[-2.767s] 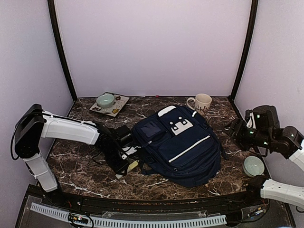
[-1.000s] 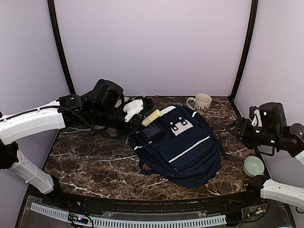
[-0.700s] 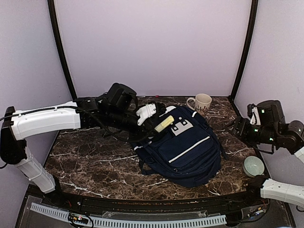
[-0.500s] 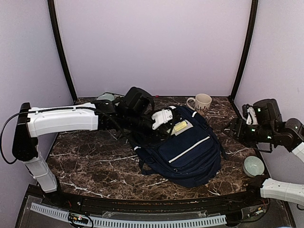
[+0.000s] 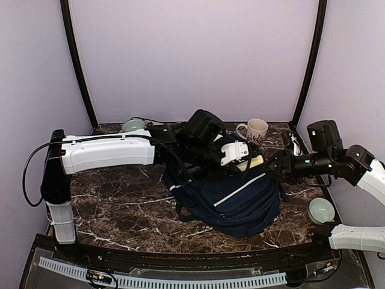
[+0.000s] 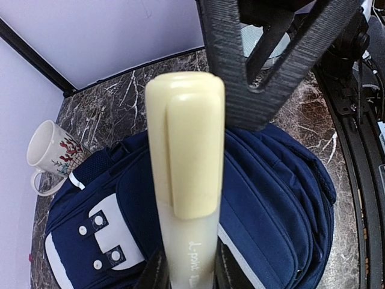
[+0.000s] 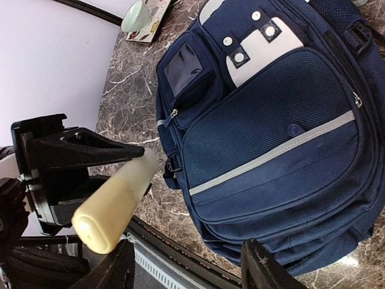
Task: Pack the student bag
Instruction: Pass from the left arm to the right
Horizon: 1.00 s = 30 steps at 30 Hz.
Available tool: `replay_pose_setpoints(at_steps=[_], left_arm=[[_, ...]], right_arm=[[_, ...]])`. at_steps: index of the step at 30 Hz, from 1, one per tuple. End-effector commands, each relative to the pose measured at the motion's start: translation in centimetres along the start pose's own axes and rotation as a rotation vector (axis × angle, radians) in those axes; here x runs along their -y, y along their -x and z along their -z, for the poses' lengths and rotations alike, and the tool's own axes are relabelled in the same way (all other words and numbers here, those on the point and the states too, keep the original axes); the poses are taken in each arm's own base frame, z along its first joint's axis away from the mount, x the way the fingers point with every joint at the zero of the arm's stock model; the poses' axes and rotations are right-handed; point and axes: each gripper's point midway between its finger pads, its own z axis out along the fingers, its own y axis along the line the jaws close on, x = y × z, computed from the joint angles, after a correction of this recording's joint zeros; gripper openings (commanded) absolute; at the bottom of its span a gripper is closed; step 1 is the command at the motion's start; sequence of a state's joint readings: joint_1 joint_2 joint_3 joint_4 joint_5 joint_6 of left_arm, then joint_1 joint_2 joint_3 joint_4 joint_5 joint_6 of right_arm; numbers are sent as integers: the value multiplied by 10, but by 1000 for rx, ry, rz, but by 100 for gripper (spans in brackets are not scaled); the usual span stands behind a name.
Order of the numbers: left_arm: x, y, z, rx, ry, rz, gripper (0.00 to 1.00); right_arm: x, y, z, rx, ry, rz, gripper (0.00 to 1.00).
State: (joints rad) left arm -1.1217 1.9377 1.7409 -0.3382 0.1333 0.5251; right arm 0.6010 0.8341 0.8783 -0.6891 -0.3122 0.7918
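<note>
Well, from the overhead camera I see my left arm stretched far across the table (image 5: 114, 198), with the left gripper (image 5: 242, 158) hanging over the upper part of the student bag (image 5: 240, 198); that gripper is pinching a pale yellow marker (image 6: 183, 150) by its lower barrel, capped end pointing away from the wrist; the student bag lies flat near the middle of the table, front pockets and white stripe facing up, top end towards the back wall. My right arm reaches in from the right side, and the right gripper (image 7: 189, 268) sits just beside the marker's capped end; its fingers are spread with nothing between them, and I cannot tell whether either one touches the cap. A white mug (image 5: 257, 129) with a red pattern stands upright behind the bag, near the back wall; a pale green bowl (image 5: 320, 210) rests at the right edge, well apart from the bag; another greenish bowl (image 5: 133, 124) sits at the back left.
</note>
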Motion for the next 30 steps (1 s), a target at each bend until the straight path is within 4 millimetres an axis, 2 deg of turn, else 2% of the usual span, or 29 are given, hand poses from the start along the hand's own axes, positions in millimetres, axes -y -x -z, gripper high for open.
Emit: replay_pose_setpoints(at_steps=[1,8,16,24,30], left_arm=[[4,4,1,-12,-5,-18,0],[-1,-6,-2,-52,33,-11,0],[10,7,-6,3,-9,-45,0],[18,10,-14,-2,-42,-36,0],[20,11,-15,-2,-42,-45,0]], right_arm=[[-25,7,4,16,118,65,58],[-18,11,13,60,65,77,55],[-15,2,9,19,74,78,49],[-31,4,8,9,150,92,45],[-23,-2,3,-24,117,73,35]])
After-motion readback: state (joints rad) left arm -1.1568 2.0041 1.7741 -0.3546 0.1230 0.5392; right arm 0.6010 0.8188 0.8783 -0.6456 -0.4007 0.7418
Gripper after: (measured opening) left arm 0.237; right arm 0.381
